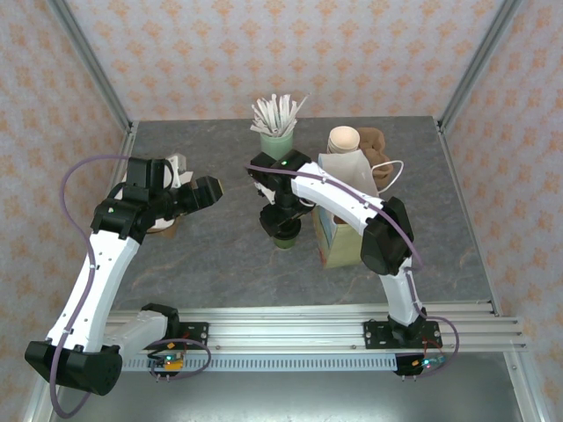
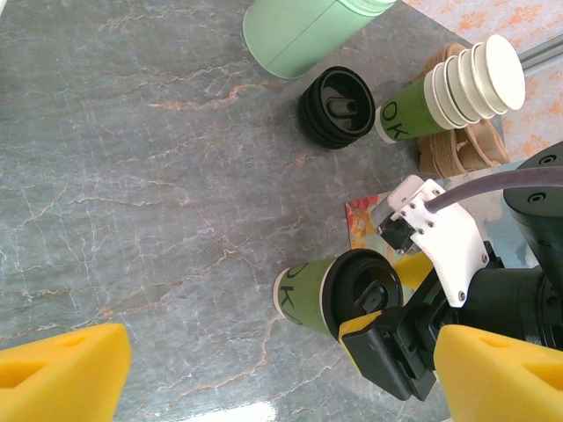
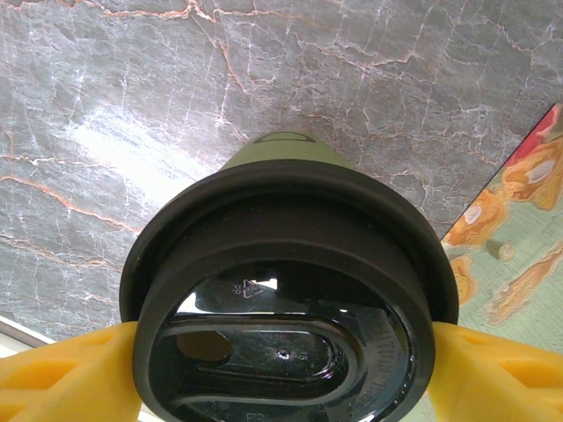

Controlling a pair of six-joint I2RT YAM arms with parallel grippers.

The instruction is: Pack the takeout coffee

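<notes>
The takeout coffee (image 2: 327, 297) stood on the grey marbled table (image 2: 132, 176), near its middle and just beside a patterned paper bag (image 1: 338, 239) on its right. It was a small green paper cup with dark lettering on its side. A round black lid (image 3: 281, 290) with a raised rim and an oval sip recess capped it, and it looked seated evenly all round. The right gripper (image 3: 281, 374) reached down over it from above, its 2 yellow pads (image 3: 75, 374) closing in on opposite sides of the lid's rim. I took it to be about to grasp the cup at the top, probably because the stiff rim gave the firmest hold and would keep the drink upright for a lift into the bag. The left gripper (image 1: 207, 190) hung off to the left, well apart, its jaws spread wide and holding nothing. I guessed it was leaving the other arm room to work. Farther back sat a stack of spare black lids (image 2: 339, 107), a stack of lidless green cups (image 2: 457, 92) and a pale green mug (image 1: 275, 139) of white sticks, all out of the way.
</notes>
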